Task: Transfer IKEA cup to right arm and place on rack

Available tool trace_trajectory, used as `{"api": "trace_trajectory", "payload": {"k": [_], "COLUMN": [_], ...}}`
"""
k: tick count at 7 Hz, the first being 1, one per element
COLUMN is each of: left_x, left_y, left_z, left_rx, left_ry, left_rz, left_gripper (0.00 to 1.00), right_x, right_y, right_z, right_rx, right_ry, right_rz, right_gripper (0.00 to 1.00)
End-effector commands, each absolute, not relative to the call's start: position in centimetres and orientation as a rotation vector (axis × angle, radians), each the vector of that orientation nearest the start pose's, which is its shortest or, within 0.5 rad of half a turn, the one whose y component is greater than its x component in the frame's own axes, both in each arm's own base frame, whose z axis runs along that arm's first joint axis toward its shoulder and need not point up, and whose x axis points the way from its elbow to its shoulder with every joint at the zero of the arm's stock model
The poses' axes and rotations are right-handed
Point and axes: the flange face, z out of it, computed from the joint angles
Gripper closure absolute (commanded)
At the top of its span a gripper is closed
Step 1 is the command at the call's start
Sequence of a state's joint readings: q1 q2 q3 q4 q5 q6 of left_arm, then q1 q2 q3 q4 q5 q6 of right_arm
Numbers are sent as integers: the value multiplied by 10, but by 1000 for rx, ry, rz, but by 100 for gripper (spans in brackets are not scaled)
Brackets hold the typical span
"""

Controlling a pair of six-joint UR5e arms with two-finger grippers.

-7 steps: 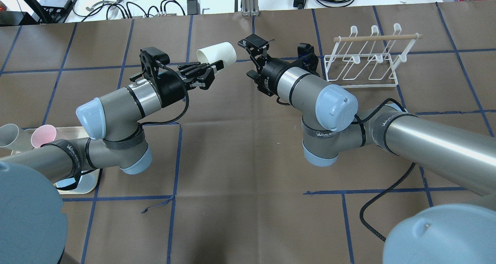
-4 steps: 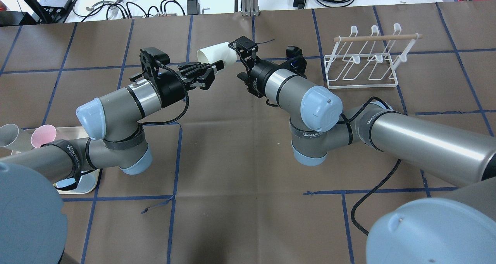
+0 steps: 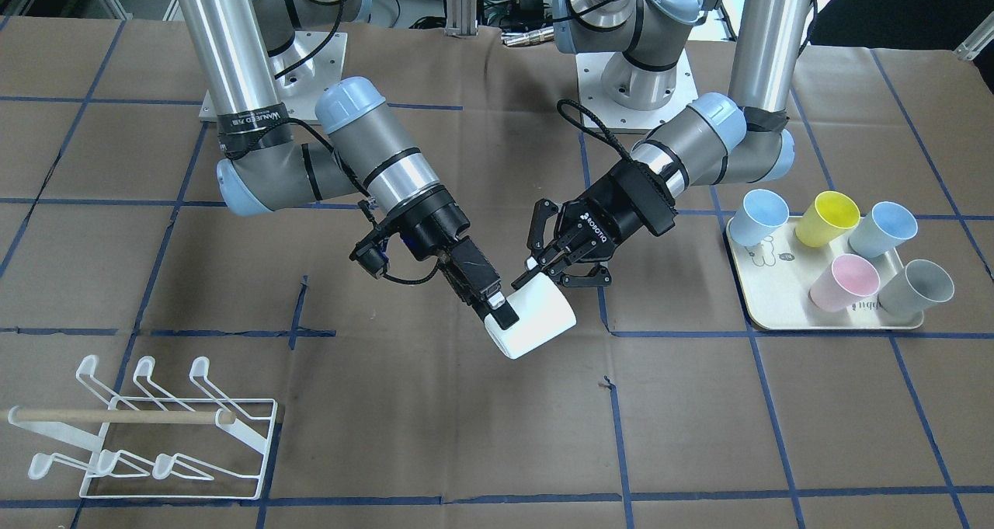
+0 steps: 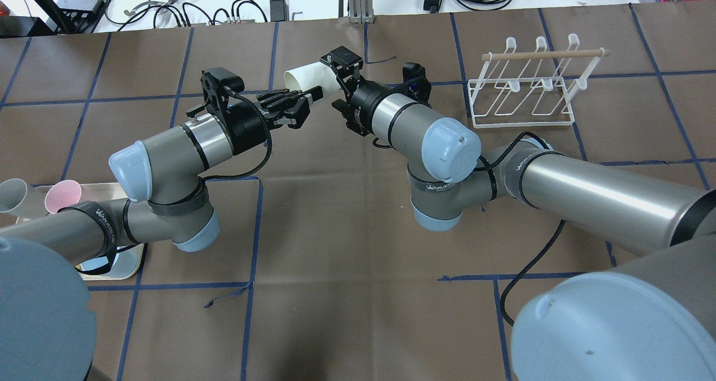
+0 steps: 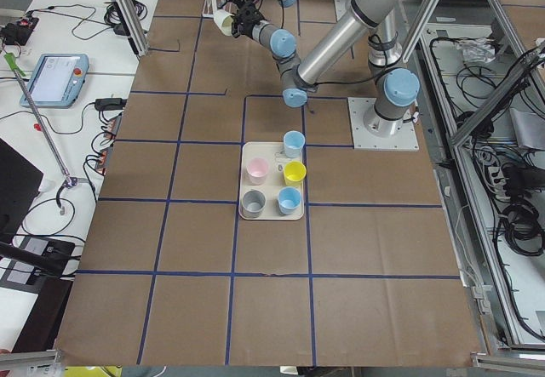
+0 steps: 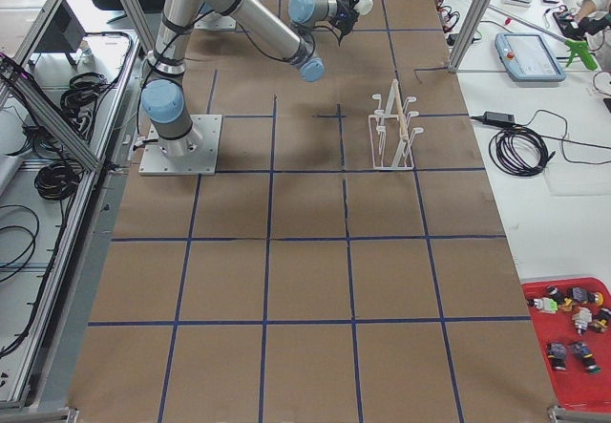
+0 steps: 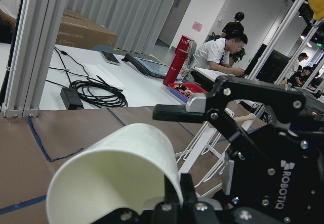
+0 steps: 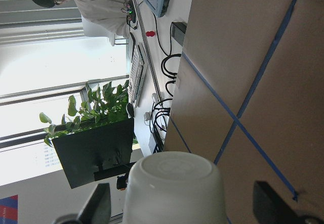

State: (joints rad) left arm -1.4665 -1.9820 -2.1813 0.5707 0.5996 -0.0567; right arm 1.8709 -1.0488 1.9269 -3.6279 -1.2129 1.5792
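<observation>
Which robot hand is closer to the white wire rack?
The right one. The right gripper is at the bottom end of the white cup, on the side toward the rack. The left gripper holds the cup's rim from the other side, farther from the rack.

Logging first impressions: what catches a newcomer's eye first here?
Mid-table, a white cup hangs in the air, its rim pinched by the left gripper, the open right gripper straddling its base. Then the empty rack at the robot's right and the tray of coloured cups at its left.
</observation>
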Motion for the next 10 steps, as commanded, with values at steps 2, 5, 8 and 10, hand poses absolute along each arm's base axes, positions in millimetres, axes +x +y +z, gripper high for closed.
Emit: {"api": "trace_trajectory", "payload": {"k": [2, 5, 8, 10], "left_x": [-166, -166, -166, -165], "left_y": [-489, -488, -488, -489], "left_z": [285, 286, 286, 287], "left_rx": [-477, -472, -471, -451], "left_ry": [-1953, -1951, -1951, -1953], "left_rz": [1225, 1224, 1223, 1215], "left_gripper": [99, 99, 99, 95], "right_x": [338, 352, 354, 353], "right_y": [-514, -517, -517, -517], "right_z": [289, 280, 281, 282], "right_rx": [981, 966, 969, 977], "right_ry": [1692, 1702, 1698, 1688], "right_rz": [-476, -461, -449, -439], "right_gripper": [1, 1, 29, 55]}}
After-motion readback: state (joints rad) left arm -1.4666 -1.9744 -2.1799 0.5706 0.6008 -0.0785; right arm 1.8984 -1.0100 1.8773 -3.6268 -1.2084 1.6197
